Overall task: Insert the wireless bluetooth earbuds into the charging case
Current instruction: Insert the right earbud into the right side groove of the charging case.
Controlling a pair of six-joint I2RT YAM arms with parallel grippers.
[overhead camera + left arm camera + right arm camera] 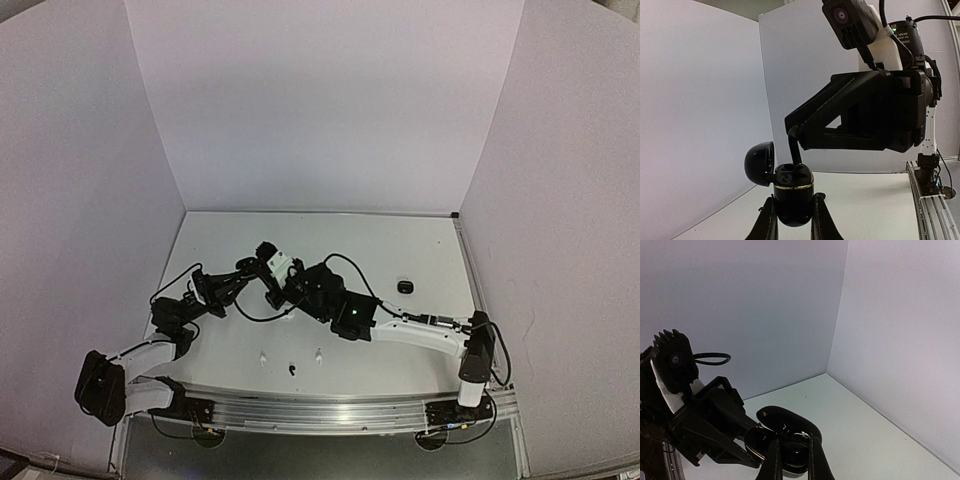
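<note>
My left pincer [793, 219] is clamped on the round black charging case [792, 192]. It holds the case upright, apparently clear of the table [420, 250], with the lid [760, 163] swung open to the left. Just to its right, my right pincer [791, 131] reaches in from above, closed on a thin black earbud [795, 150]. The lower end of that earbud is at the mouth of the case or just inside it, and I cannot tell whether it is seated. The case's hollow shows only dark with a few glints in my right wrist view, so I cannot say whether another bud already sits there. I judge the task to be in its early part, with this insertion in hand and not finished. Along the near edge of the table, well apart from the case, lie a white earbud [262, 357], a loose black earbud [292, 370] and a second white earbud [318, 354], none of them in a case. Far to the right lies a small dark object [405, 287], which I take for another case. It is too small to tell whether it is open or filled.
</note>
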